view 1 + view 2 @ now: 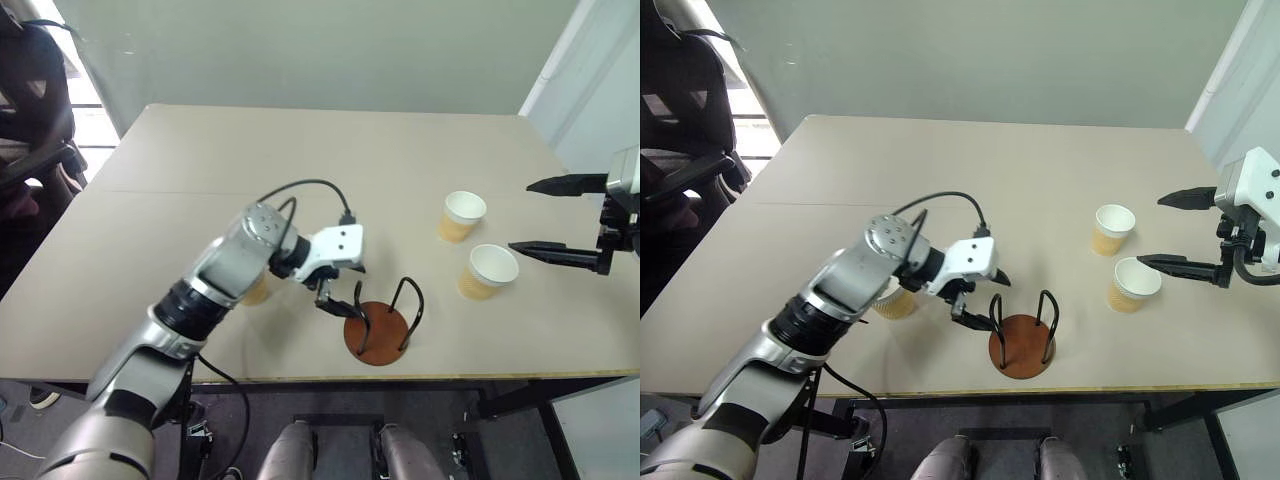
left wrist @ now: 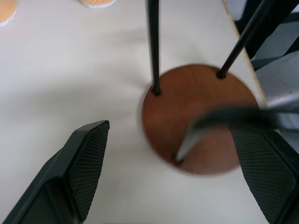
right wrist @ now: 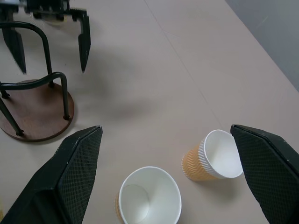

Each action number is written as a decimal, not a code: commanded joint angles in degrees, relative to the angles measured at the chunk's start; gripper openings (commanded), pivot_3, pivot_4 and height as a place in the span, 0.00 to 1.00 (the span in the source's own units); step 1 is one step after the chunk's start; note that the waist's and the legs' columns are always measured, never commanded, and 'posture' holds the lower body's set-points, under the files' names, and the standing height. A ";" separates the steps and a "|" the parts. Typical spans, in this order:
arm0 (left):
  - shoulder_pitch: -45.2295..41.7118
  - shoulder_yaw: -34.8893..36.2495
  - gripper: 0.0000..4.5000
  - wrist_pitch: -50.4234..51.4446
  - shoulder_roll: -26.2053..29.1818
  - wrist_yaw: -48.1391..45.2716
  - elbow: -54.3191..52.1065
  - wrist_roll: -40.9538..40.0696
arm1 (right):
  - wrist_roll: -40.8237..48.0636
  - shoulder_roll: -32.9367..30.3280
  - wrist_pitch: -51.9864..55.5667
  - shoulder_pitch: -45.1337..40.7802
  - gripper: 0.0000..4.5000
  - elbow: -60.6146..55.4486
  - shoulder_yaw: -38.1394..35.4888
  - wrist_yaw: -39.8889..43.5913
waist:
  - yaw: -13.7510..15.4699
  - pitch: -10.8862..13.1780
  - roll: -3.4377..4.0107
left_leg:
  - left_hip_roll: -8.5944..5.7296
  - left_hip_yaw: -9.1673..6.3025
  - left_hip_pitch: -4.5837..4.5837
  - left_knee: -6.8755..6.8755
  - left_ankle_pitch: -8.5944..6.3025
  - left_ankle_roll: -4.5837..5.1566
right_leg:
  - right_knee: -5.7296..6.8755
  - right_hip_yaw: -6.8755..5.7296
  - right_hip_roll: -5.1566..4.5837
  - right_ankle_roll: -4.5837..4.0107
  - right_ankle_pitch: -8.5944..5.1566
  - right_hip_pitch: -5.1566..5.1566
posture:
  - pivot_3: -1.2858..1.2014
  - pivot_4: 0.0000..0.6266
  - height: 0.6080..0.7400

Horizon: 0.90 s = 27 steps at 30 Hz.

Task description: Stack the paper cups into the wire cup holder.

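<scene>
I see a beige table [image 1: 300, 180], the largest surface, carrying everything in play; a seam runs across it from side to side. No brand, label or writing is legible on any item.

Holder [image 1: 378, 330]: a reddish-brown disc with two upright black wire loops, standing near the table's front edge. It is my landmark here. The disc is bare; no cup sits inside the loops.

Left arm [image 1: 200, 290]: grey, with a black cable looping over the wrist, reaching in from the holder's left. The left gripper [image 1: 985, 300] hovers just beside the holder on that side, its fingers spread wide and holding nothing. In the left wrist view one finger [image 2: 88, 158] lies over bare table, the other over the disc's edge, and a blurred wire loop crosses in front of the lens.

Right gripper [image 1: 560, 218]: well to the right of the holder, raised above the table, its two black fingers parted wide and empty.

Cups: two stand upright and open-topped to the right of the holder. The nearer cup [image 1: 488, 271] is closest to it; the far cup [image 1: 461, 216] sits just behind that one. Both lie between the right gripper's fingers as its wrist camera looks. A third cup [image 1: 894, 301] stands left of the holder, largely hidden behind the left arm.

A dark chair [image 1: 30, 110] stands beyond the table's left corner.
</scene>
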 commanded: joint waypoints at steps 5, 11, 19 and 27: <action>2.33 12.92 0.99 -1.04 9.31 -5.75 -6.96 -9.58 | -2.39 -0.81 -3.53 -2.30 1.00 2.58 4.11 0.78 | -0.28 0.00 0.01 | 0.00 0.02 0.00 0.00 -0.04 0.03 | 0.00 0.05 0.00 -0.01 0.00 -0.06 | 0.52 0.24 1.00; 6.69 30.57 0.99 2.23 17.23 -5.16 -8.85 -20.56 | -8.45 -1.28 -7.76 -2.10 1.00 5.82 10.14 1.43 | -0.49 0.01 0.02 | 0.03 0.01 -0.03 -0.03 -0.12 0.05 | 0.04 0.04 0.01 -0.10 -0.05 -0.19 | 0.52 0.24 1.00; 24.91 50.66 0.99 10.19 27.47 -6.48 -19.00 -33.36 | -12.14 0.32 -10.04 -2.38 1.00 3.97 17.30 3.90 | -1.18 0.00 0.06 | 0.03 0.06 -0.03 -0.17 -0.21 0.02 | 0.08 0.11 0.02 -0.26 -0.14 -0.33 | 0.52 0.24 1.00; 34.47 61.55 0.99 13.21 29.67 -3.27 -23.84 -40.25 | -16.97 2.97 -12.98 -3.33 1.00 7.59 22.73 4.59 | -1.26 0.00 0.05 | 0.06 0.05 0.03 -0.24 -0.20 0.00 | 0.17 0.10 0.04 -0.65 -0.12 -0.36 | 0.52 0.24 1.00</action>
